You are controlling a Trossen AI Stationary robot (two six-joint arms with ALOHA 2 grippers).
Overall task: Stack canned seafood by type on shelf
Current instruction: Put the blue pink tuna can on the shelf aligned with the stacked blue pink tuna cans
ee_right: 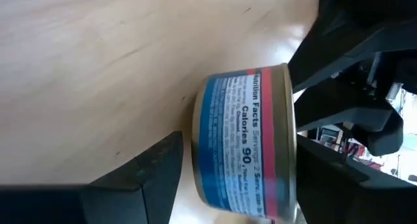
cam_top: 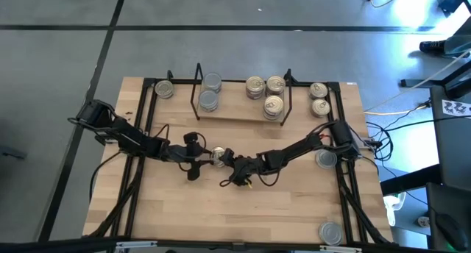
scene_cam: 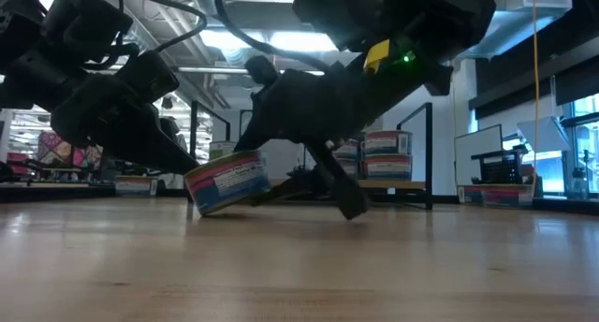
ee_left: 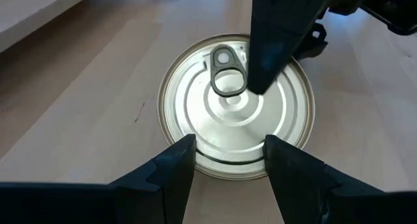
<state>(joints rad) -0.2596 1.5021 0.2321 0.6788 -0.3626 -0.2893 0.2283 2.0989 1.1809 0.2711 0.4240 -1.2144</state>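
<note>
A tin with a silver pull-ring lid (ee_left: 238, 107) and a blue and red label (ee_right: 244, 146) is tipped up at the middle of the table (cam_top: 218, 157). My left gripper (cam_top: 208, 156) stands part open at it from the table's left. My right gripper (cam_top: 229, 162) comes from the right and stands open around the tin, with one finger (ee_left: 273, 42) across the lid and the other beyond the tin's bottom (ee_right: 150, 172). The shelf (cam_top: 239, 112) at the far edge carries silver tins (cam_top: 210, 93) on its left and gold-lidded tins (cam_top: 266, 93) on its right. My left gripper has its two fingertips at the near edge of the tin's lid. The fingers slant down from the table's left. The tin is tilted, lid toward that gripper, its low edge (scene_cam: 198, 212) at the table and its other side raised. I cannot tell whether my right gripper touches the tin.
Loose tins stand at the far left (cam_top: 164, 90), at the far right (cam_top: 318, 95), by the right arm (cam_top: 326, 159) and at the near right corner (cam_top: 330, 232). The shelf's wire uprights (cam_top: 197, 84) rise at its sides. Bare wood lies near the front edge.
</note>
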